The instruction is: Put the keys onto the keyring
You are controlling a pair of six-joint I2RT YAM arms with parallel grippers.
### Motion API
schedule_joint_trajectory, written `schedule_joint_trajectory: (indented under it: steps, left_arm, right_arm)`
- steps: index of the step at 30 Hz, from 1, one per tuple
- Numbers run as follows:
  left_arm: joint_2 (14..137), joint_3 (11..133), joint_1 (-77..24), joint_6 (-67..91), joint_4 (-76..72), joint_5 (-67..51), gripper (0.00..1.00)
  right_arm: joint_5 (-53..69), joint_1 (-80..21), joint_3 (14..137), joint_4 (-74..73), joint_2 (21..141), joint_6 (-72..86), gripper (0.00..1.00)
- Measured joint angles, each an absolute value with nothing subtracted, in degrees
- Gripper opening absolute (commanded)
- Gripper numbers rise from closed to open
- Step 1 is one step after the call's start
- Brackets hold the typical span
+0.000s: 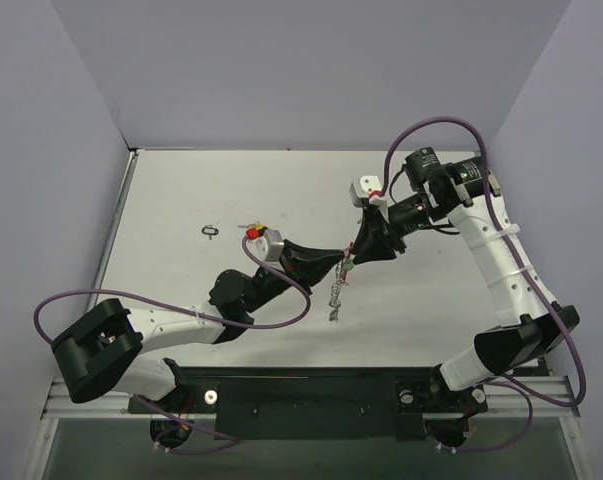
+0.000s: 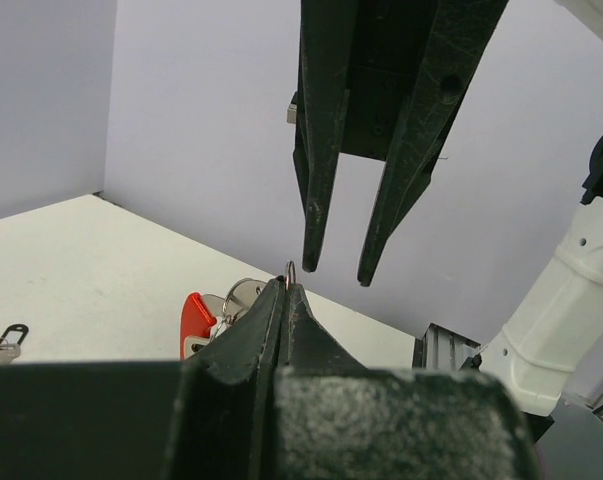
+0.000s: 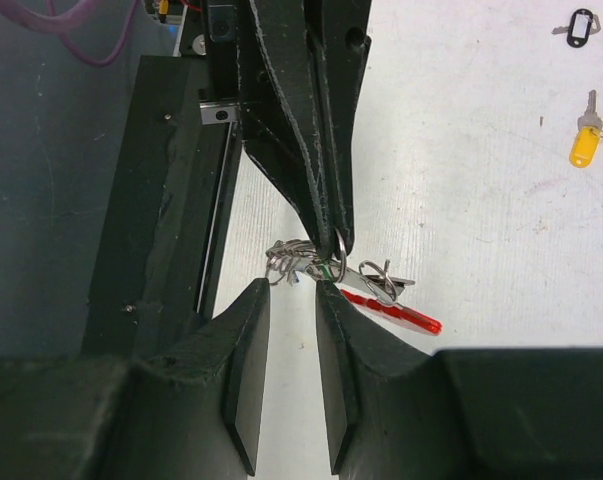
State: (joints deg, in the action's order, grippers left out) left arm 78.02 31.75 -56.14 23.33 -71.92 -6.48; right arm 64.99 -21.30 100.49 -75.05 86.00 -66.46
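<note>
Firmly closed, my left pincer (image 2: 286,284) nips the keyring (image 3: 293,258) by its thin silver wire, near its red plastic tab (image 3: 401,313); my right pincer (image 3: 293,292) stands partly parted, empty.

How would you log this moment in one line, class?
left gripper: shut on keyring | right gripper: open, beside keyring | yellow key: loose on table

Quick count: two arms, left arm (image 1: 181,325) and right arm (image 1: 501,265), and two grippers, left gripper (image 2: 287,290) and right gripper (image 3: 293,295). One keyring (image 1: 336,295), one loose yellow key (image 3: 584,140), one black loop (image 3: 581,25). Looks like one green key (image 3: 330,268) at the ring, but I can't count that bunch.
</note>
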Motion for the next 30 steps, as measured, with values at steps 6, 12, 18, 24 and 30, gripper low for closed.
schedule_joint_trajectory:
  steps: [6, 12, 18, 24, 30]
  left_arm:
    - [78.0, 31.7, -56.1, 23.4, -71.9, -6.9, 0.0]
    - [78.0, 31.7, -56.1, 23.6, -71.9, -6.9, 0.0]
    - [78.0, 31.7, -56.1, 23.6, -71.9, -6.9, 0.0]
    - [78.0, 31.7, -55.9, 23.7, -71.9, -6.9, 0.0]
    - [78.0, 31.7, -55.8, 23.7, -71.9, -6.9, 0.0]
  right_arm:
    - [64.7, -21.3, 100.4, -74.1, 86.9, -65.1, 0.22]
    - [64.3, -21.4, 99.7, -73.4, 87.0, -64.0, 0.21]
    - [64.2, -21.6, 99.5, -72.6, 87.0, -62.9, 0.19]
    - [63.4, -22.0, 99.4, -72.0, 87.3, -62.1, 0.19]
    - [63.0, -22.2, 99.4, -71.8, 88.1, -61.3, 0.2]
